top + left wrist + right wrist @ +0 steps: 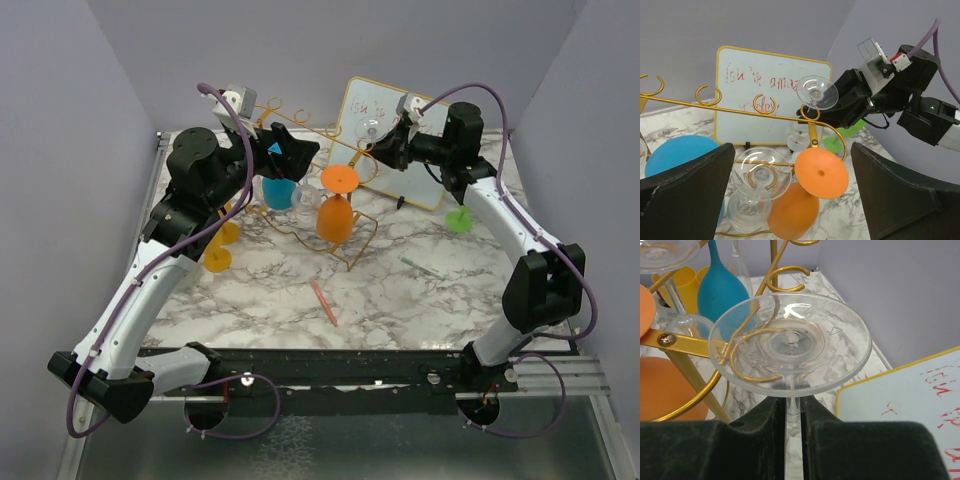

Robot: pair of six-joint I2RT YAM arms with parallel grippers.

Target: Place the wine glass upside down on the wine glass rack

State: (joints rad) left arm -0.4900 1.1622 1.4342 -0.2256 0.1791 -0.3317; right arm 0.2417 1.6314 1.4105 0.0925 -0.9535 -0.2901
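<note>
As our right gripper [793, 409] clamps the inverted wine glass [790, 340], we must next slide its stem toward nine o'clock into the wine glass rack [687, 344].

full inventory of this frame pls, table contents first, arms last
wine glass rack: 1, gold, back centre
held wine glass: 1, clear, inverted at the rack's end
hung glasses: 2, clear, upside down on the rack
orange glass: 1, orange, upside down on the rack
blue glass: 1, blue, inverted, rack's left part
yellow glasses: 2, yellow, left, partly behind left arm
green glass: 1, green, right, by the whiteboard
whiteboard: 1, white, yellow frame, back right
pink pen: 1, pink, front centre
green pen: 1, pale green, right of centre
table: 1, white marble
left gripper: black, open, by the rack
right gripper: black, shut on the held glass's stem
</note>
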